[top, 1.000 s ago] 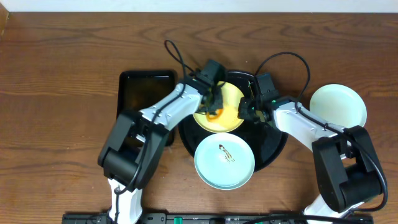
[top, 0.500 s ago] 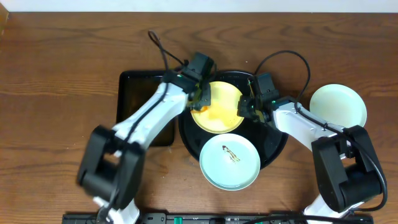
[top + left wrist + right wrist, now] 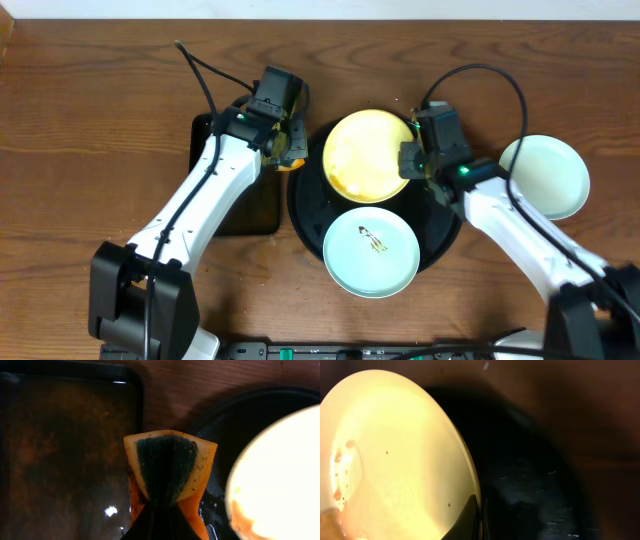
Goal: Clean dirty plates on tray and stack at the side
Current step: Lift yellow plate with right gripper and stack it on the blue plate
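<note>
pinching yellow plate (image 3: 362, 155) rim, right hand (image 3: 408, 160)

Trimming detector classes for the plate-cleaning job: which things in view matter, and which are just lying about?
Job: yellow plate, smeared mint plate, mint plate on the table, round tray, sponge.
Lying about: rectangular tray.

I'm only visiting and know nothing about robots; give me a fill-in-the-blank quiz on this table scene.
The left gripper is shut on an orange and green ____.
The right gripper holds the yellow plate by its ____.
The smeared mint plate lies on the round ____ tray.
The other mint plate rests on the ____.
Missing words: sponge, rim, black, table.
</note>
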Robot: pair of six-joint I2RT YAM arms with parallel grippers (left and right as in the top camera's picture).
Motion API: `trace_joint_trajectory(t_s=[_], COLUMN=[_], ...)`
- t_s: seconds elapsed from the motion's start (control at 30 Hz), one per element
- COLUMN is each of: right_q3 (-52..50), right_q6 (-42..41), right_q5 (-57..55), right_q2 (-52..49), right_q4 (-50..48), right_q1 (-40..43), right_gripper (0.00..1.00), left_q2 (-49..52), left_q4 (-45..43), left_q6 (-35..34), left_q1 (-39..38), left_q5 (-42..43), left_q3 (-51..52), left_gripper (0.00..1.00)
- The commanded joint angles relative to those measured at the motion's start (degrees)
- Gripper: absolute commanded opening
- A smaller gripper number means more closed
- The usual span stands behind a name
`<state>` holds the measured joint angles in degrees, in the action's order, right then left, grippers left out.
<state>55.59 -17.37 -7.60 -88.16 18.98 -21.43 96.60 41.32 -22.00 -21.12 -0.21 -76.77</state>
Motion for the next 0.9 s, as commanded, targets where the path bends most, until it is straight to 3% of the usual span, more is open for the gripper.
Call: trace_joint_trajectory(t_s=[0.0, 0.27, 0.53, 0.87], right_q3=[-0.1, -0.1, -0.1, -0.1], right_q6=[9.5, 25.2, 43.4, 46.6], right_q5=[-8.2, -20.1, -36.2, -45.6], right_q2=[4.2, 11.3, 12.8, 12.8], right_q4=[0.7, -0.7, -4.3, -6.6], right_q1=[1.1, -0.5, -9.3, -12.1], right_gripper=[0.01, 0.01, 0.01, 0.01], left_q2=[-0.3, -0.3, -0.3, -0.3], left_q4=[0.2, 0.2, 0.2, 0.2], left_q6=[1.2, 1.2, 1.2, 1.2], left_q1=[0.6, 0.7, 0.7, 0.7], left_q5=[-0.7, -0.7, -0.7, -0.7], left_q3=[-0.2, -0.2, -0.2, -0.2], left_gripper=[0.07, 0.08, 0.09, 0.08])
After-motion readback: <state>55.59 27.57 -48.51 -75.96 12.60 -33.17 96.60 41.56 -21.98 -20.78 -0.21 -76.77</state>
